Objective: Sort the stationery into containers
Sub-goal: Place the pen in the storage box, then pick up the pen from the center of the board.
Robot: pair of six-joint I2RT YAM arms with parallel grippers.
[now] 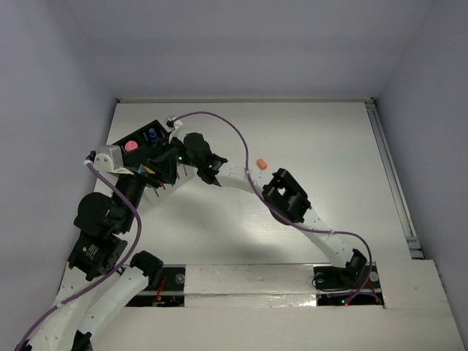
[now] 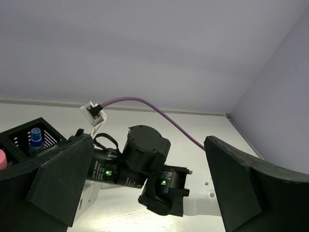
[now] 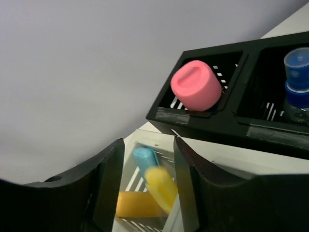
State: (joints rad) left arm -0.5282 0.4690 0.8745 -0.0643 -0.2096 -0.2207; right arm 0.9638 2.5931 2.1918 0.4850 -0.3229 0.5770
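Right gripper (image 3: 147, 140): its jaws stand partly apart over a white slotted compartment (image 3: 131, 182), gripping nothing that can be seen.
Yellow marker (image 3: 161, 188): it lies slanted inside that compartment, below the gap between the fingers and close against the right-hand finger (image 3: 193, 193).
Same compartment: it also holds a light blue marker (image 3: 145, 158) and an orange-yellow stick (image 3: 133, 205).
Black compartments: a pink-capped piece (image 3: 195, 86) stands in one (image 3: 164, 116), and a blue-capped bottle (image 3: 297, 79) in the next (image 3: 270, 128).
Left gripper (image 2: 154, 186): spread wide and empty, it hangs beside the organizer.
Table (image 1: 329, 146): one small orange piece (image 1: 262, 163) lies in the open, well apart from the organizer (image 1: 139, 139).
Step in hand: this looks like letting the yellow marker go.
Doing it well: widen the jaws fully before moving. Then rise straight up, so the near finger does not drag the marker out or catch the slotted wall.
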